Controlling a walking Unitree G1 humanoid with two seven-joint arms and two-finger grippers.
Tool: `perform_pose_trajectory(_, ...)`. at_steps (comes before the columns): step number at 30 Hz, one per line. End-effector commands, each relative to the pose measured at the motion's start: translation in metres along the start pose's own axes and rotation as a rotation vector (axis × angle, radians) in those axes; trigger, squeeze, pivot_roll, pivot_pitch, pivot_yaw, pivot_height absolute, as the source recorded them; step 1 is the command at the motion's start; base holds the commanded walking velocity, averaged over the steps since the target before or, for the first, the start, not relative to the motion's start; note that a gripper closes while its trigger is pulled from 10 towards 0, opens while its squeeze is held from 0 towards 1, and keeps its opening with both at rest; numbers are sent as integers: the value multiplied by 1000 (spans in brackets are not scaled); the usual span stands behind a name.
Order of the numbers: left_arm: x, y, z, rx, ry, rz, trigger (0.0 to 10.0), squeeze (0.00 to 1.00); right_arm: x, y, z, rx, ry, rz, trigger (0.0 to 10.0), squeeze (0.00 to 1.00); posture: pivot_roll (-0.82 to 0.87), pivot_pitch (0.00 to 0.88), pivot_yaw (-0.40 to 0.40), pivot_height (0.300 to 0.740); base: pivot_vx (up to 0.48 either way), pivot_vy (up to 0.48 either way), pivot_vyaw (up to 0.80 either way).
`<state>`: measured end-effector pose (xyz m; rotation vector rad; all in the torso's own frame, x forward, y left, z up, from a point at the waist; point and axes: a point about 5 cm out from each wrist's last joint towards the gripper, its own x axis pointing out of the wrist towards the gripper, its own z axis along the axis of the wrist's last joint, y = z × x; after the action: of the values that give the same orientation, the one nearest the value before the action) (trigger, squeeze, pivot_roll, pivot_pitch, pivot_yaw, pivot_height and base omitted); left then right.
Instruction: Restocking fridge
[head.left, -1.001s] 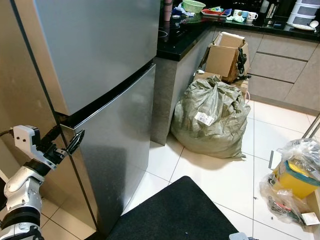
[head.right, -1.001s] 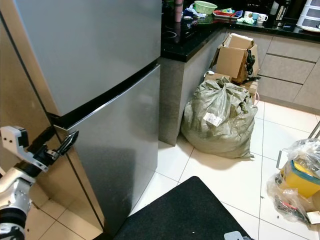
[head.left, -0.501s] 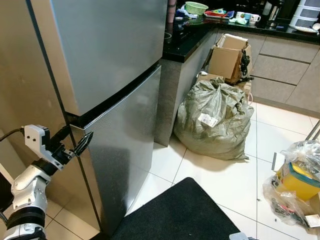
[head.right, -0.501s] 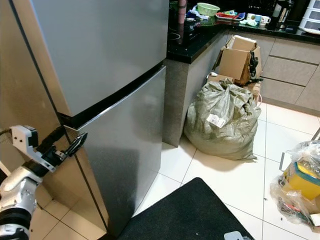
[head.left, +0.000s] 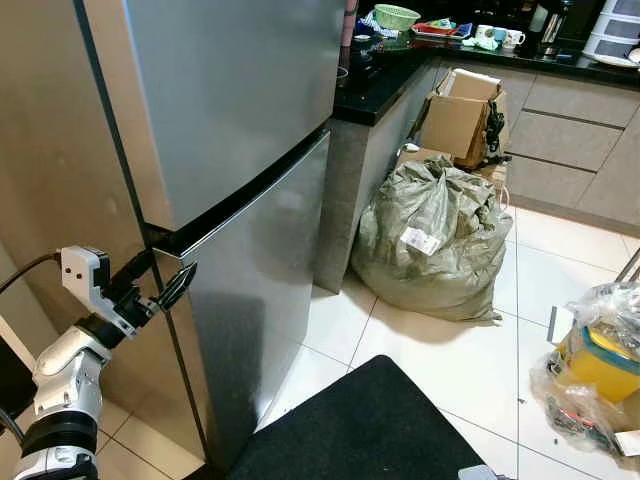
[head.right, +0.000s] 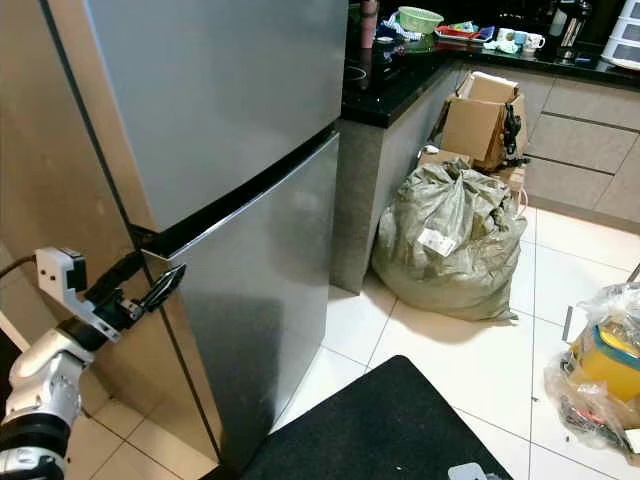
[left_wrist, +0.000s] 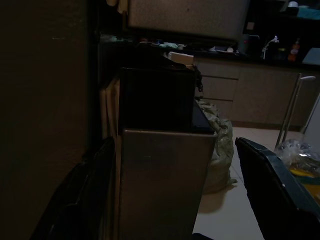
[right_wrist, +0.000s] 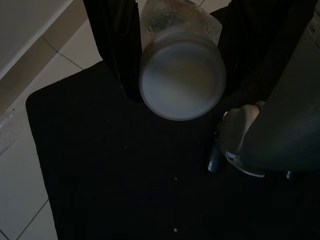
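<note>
— Left gripper (head.left: 160, 283) status?
— Fingers spread, one on each side of the fridge door (head.left: 255, 290) edge, at the black seam below the freezer door (head.left: 230, 90).
— Right gripper (right_wrist: 177, 45)?
— Pinching a clear jar with a white lid (right_wrist: 181, 80), held above the black floor mat (head.left: 355, 425).
— Surroundings?
— A stuffed grey-green sack (head.left: 432, 238) sits on the tile beside the black counter (head.left: 385, 72), a cardboard box (head.left: 462, 100) behind it. A yellow bin in plastic wrap (head.left: 597, 358) stands well apart, on the robot's right.
</note>
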<state>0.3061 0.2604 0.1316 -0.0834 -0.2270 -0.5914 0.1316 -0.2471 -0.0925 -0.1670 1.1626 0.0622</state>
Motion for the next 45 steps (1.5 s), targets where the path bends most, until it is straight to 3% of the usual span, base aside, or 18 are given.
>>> perform_pose_trajectory(1, 8, -17, -13, -35, 43, -91, 10000, 0, -1, -4, 1, 5, -8, -13, 10000, 0, -46, 0, -31, 740, 0, 0, 0)
perform_pose_trajectory(22, 12, -23, -13, -49, 46, -129, 10000, 0, -1, -5, 2, 2, -10, -11, 10000, 0, -46, 0, -32, 740, 0, 0, 0)
perform_pose_trajectory(37, 24, -54, -23, -121, 52, -284, 10000, 0, -1, -4, 2, 1, -10, -9, 10000, 0, -43, 0, -30, 740, 0, 0, 0)
perform_pose_trajectory(45, 25, -58, -24, -137, 51, -299, 10000, 0, -1, -3, 2, 2, -11, -8, 10000, 0, -42, 0, -31, 740, 0, 0, 0)
